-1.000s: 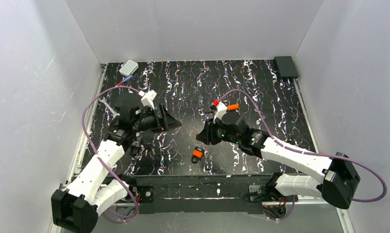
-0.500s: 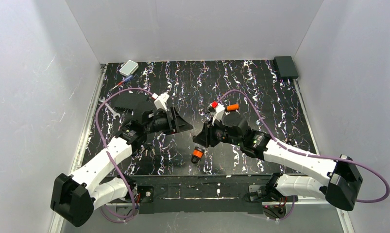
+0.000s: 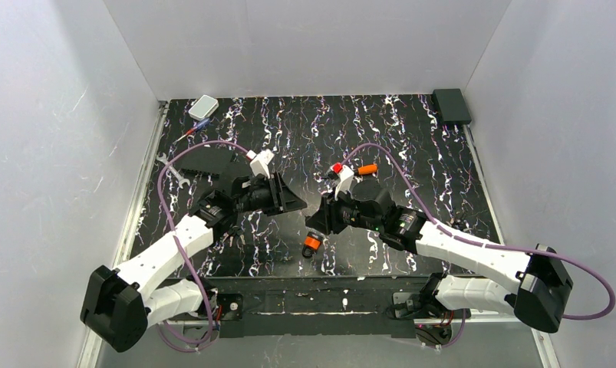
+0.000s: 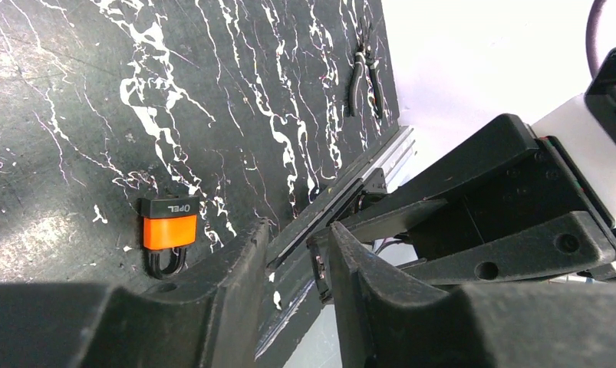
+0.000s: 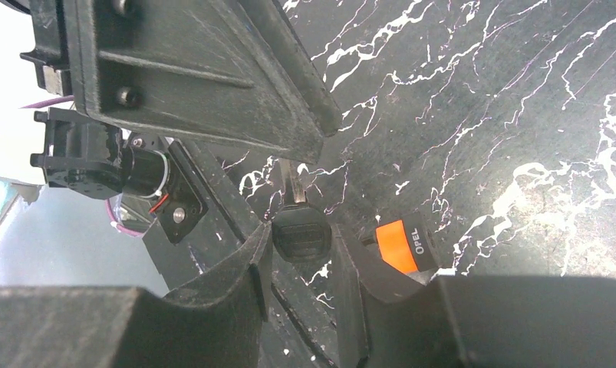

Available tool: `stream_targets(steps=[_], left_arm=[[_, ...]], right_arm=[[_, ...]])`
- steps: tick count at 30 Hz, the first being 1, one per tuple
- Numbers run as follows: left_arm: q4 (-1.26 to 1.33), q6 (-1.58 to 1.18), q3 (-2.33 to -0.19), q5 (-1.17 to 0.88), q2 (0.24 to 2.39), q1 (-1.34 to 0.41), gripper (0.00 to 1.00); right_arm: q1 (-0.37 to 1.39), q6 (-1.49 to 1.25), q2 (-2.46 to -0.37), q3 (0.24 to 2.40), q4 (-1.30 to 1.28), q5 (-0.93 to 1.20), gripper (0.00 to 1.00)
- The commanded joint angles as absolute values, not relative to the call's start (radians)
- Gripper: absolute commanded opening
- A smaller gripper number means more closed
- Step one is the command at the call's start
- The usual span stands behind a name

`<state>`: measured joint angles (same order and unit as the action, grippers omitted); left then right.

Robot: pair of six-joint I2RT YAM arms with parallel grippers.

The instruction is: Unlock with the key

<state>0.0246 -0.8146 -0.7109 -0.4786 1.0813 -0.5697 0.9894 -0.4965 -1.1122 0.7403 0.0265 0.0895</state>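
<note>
The key [image 5: 299, 230] is held by its black head between the fingers of the right gripper [image 3: 318, 219], which are clamped on it. Its pale blade is pointed toward the left gripper [image 4: 298, 239]. It is kept in the air just beyond the orange padlock [image 3: 311, 244], which is left untouched on the table [image 3: 412, 146]. Compared with a second ago, the left gripper is brought much nearer to the padlock and its jaws are narrowed, though a small gap is still seen. A hand-over of the key is probably being prepared; no unlocking is begun.
</note>
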Motion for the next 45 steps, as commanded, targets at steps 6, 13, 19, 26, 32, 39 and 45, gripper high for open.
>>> stream_targets(steps=[6,13,19,26,32,39,45], left_arm=[[0.036,-0.822,-0.704,-0.463,1.095,-0.594,0.00],[0.027,-0.874,-0.697,-0.459,1.107,-0.595,0.00],[0.010,-0.978,-0.692,-0.440,1.113,-0.595,0.00],[-0.117,-1.066,-0.743,-0.414,1.151,-0.594,0.00],[-0.049,-1.216,-0.725,-0.500,1.194,-0.580,0.00],[0.060,-1.374,-0.684,-0.592,1.210,-0.561,0.00],[0.047,-1.413,-0.677,-0.623,1.164,-0.545,0.00]], right_arm=[[0.997,-0.437,-1.109,0.768,0.040,0.082,0.25],[0.997,-0.347,-1.101,0.782,0.014,0.098,0.72],[0.997,-0.235,-1.091,0.797,-0.038,0.053,0.91],[1.000,-0.023,-0.983,0.673,0.096,0.091,0.97],[1.007,0.170,-0.803,0.413,0.447,0.169,0.96],[1.064,0.300,-0.793,0.355,0.549,0.116,0.89],[1.196,0.425,-0.846,0.340,0.643,-0.062,0.78]])
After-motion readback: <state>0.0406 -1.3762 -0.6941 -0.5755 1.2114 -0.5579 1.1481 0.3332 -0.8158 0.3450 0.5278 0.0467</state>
